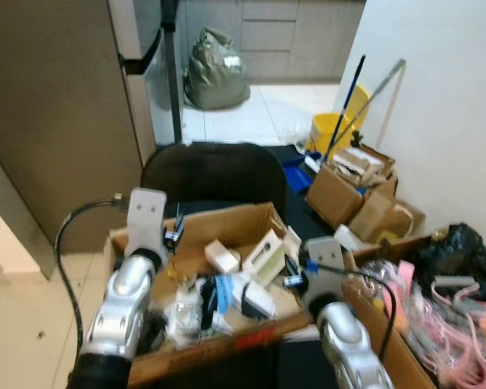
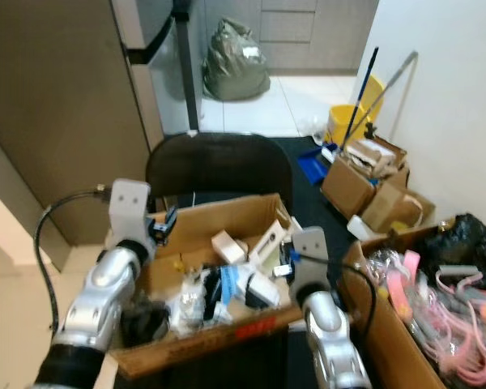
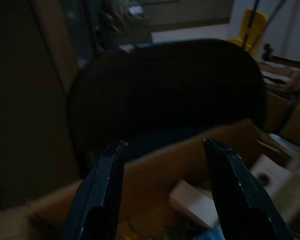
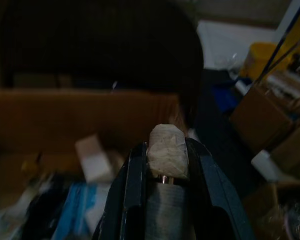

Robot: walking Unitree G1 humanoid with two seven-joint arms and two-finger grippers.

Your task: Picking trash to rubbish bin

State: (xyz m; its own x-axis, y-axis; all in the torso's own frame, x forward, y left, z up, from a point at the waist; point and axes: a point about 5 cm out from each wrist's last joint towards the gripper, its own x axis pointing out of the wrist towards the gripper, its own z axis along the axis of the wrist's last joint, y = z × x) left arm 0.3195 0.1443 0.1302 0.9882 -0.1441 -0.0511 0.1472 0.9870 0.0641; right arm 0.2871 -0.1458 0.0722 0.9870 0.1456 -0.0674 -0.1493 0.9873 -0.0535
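Both eye views look down from head height; both wrist views look closely over the shared cardboard box (image 1: 227, 223).

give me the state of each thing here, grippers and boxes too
left gripper: open, empty, above the box's edge
right gripper: shut on a taped roll
cardboard box: open, full of trash
green bag: tied, on the floor
yellow bucket: upright, long handles in front of it

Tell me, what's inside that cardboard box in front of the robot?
The cardboard box holds small white boxes, blue-and-white packets and clear wrappers. Whatever lies beneath that pile is covered.
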